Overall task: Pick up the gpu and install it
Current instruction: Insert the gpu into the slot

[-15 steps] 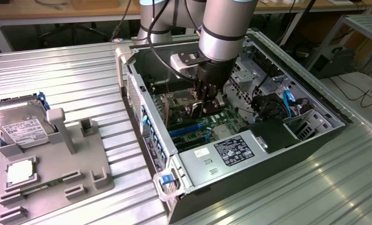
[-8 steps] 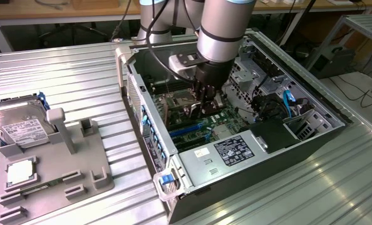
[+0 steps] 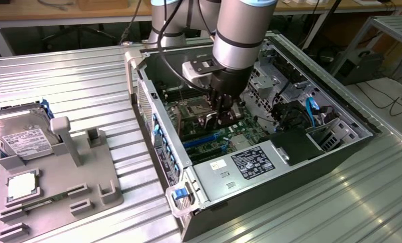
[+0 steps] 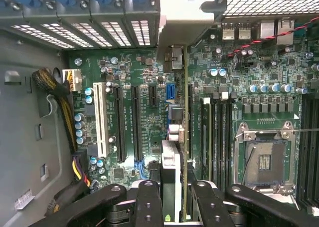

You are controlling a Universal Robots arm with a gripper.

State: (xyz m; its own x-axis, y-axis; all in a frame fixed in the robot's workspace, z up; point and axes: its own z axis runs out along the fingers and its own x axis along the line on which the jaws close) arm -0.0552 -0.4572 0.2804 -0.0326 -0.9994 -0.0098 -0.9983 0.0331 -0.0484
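Gripper [image 4: 172, 192]: I pinch the card [image 4: 172, 157] between both fingers.
Card: upright over the motherboard [image 4: 142, 112], bracket [image 4: 185, 22] at the motherboard's rear edge.
Method: I hold it square to the motherboard and press evenly.

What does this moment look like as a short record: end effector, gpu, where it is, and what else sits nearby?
end effector: shut on the gpu
gpu position: edge-on over the motherboard, inside the open computer case
bracket: toward the rear slot covers
seated: cannot tell
outside case: hard drive on grey tray
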